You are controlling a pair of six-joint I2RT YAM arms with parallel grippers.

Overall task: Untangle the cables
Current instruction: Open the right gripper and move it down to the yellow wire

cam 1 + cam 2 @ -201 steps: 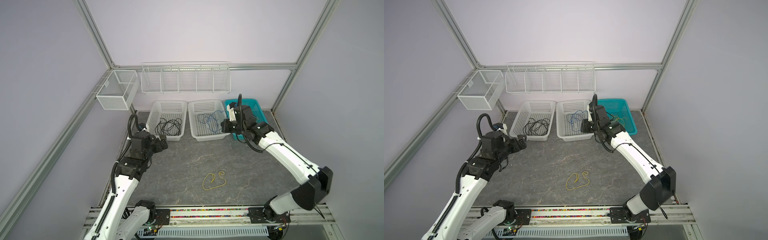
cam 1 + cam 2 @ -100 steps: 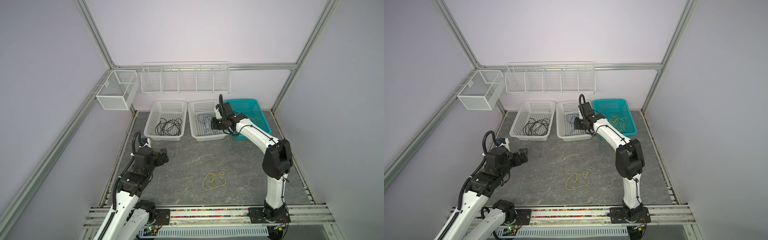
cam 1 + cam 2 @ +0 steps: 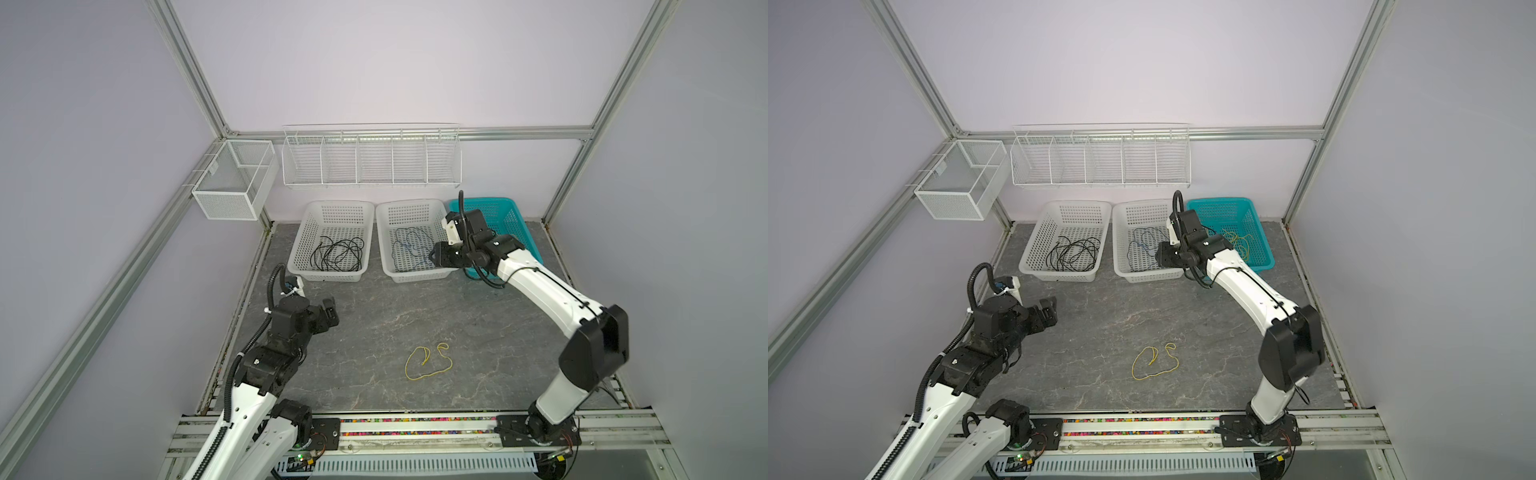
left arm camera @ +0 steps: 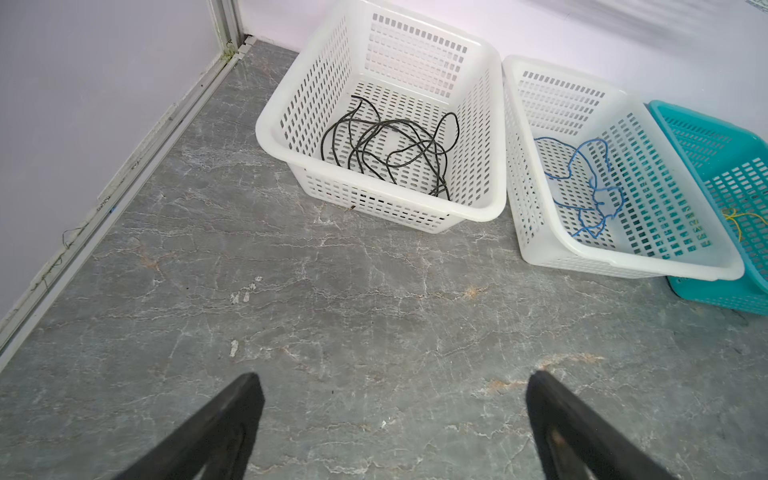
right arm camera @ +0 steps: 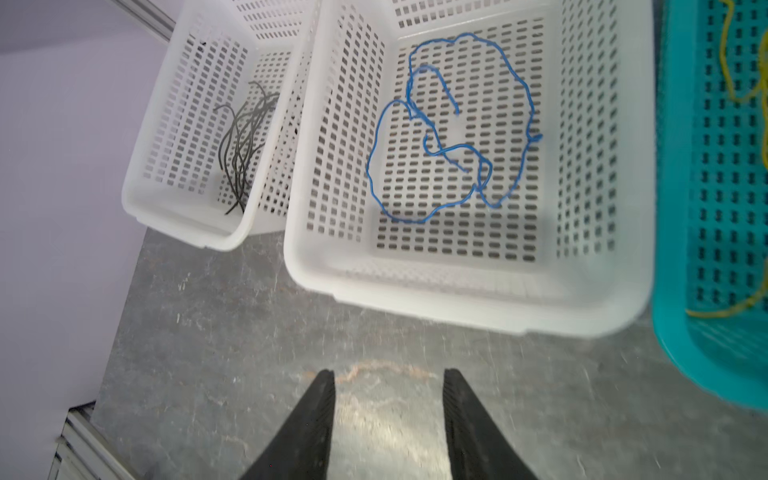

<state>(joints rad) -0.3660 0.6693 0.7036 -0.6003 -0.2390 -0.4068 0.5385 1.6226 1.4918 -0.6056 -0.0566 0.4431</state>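
Note:
Black cables (image 3: 336, 254) lie in the left white basket (image 3: 300, 237), also in the left wrist view (image 4: 390, 149). A blue cable (image 5: 449, 137) lies loose on the floor of the middle white basket (image 3: 385, 245). One yellow cable (image 3: 428, 362) lies on the table, and more yellow cable (image 3: 1237, 243) is in the teal basket (image 3: 1258, 232). My right gripper (image 5: 389, 372) hovers open and empty by the middle basket's near right corner (image 3: 434, 257). My left gripper (image 4: 395, 376) is wide open and empty above the table, short of the left basket (image 3: 328, 311).
A wire rack (image 3: 370, 156) hangs on the back wall and a mesh box (image 3: 232, 183) on the left frame. The three baskets stand side by side at the back of the grey table (image 3: 374, 316). A rail (image 3: 415, 428) runs along the front edge.
My right gripper has stayed by the middle basket and its jaws are open. My left arm has drawn back toward the front, still open.

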